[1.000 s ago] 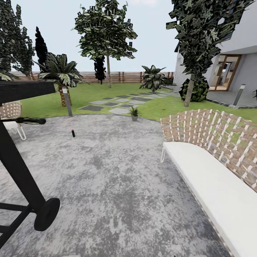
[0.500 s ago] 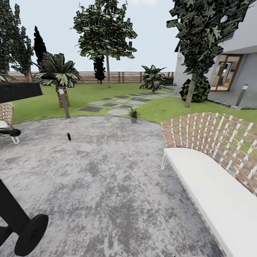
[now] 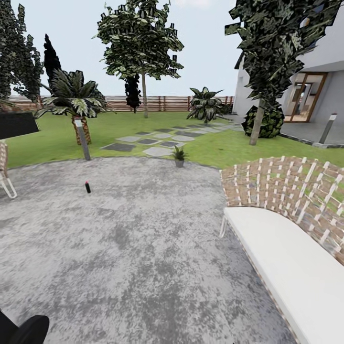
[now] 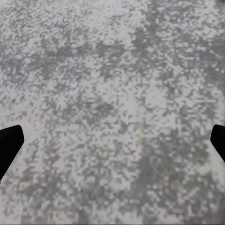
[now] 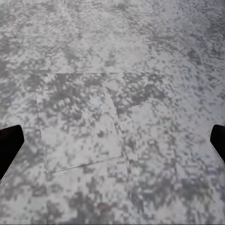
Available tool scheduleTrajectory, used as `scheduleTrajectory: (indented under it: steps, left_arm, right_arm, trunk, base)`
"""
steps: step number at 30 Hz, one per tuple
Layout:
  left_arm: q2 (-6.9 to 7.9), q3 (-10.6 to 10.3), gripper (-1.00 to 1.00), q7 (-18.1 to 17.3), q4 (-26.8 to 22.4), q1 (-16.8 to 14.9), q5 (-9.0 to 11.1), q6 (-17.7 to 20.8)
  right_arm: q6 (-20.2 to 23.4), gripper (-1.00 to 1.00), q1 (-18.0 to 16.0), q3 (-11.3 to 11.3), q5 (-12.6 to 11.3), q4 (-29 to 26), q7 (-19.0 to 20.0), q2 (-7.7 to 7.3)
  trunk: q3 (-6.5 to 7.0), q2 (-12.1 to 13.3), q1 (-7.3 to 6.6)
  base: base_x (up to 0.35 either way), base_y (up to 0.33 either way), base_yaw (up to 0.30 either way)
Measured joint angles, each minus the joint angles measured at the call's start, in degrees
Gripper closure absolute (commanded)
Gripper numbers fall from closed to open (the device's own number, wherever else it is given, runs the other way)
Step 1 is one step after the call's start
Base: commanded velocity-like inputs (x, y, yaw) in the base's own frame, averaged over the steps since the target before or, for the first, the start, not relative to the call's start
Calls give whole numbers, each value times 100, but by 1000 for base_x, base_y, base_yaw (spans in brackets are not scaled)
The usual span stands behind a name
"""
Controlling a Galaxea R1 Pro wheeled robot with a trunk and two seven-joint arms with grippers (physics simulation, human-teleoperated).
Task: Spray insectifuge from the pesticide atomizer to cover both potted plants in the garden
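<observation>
The pesticide atomizer (image 3: 88, 187) is a small dark bottle with a reddish top, standing upright on the round grey patio (image 3: 143, 248) at the left, well ahead of me. One potted plant (image 3: 179, 155), a low green rosette in a grey pot, sits at the patio's far edge where the garden lawn (image 3: 220, 145) begins. In the left wrist view my left gripper (image 4: 112, 145) hangs open over bare paving, its dark fingertips (image 4: 9, 146) wide apart. My right gripper (image 5: 112, 145) is likewise open above the paving, with nothing between its fingers.
A woven sofa with a white cushion (image 3: 286, 258) fills the right side. A woven chair (image 3: 4, 172) and a black object (image 3: 16, 125) stand at the left edge, and a black wheel (image 3: 28, 329) sits bottom left. A short lamp post (image 3: 82, 139), a palm (image 3: 71, 98) and stepping stones (image 3: 153, 141) lie beyond.
The whole view has shifted as the camera moved: the black stand and chair have slid out to the left and the sofa sits lower. The bottle and plant themselves have not moved.
</observation>
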Motion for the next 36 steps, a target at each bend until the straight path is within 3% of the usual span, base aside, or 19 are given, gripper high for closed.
scheduleTrajectory:
  steps: [36]
  left_arm:
    - [0, 1, -100, 0, 0, 0, 0, -4]
  right_arm:
    - [0, -100, 0, 0, 0, 0, -8, 0]
  trunk:
    - [0, 0, 0]
  base:
    - [340, 0, 0]
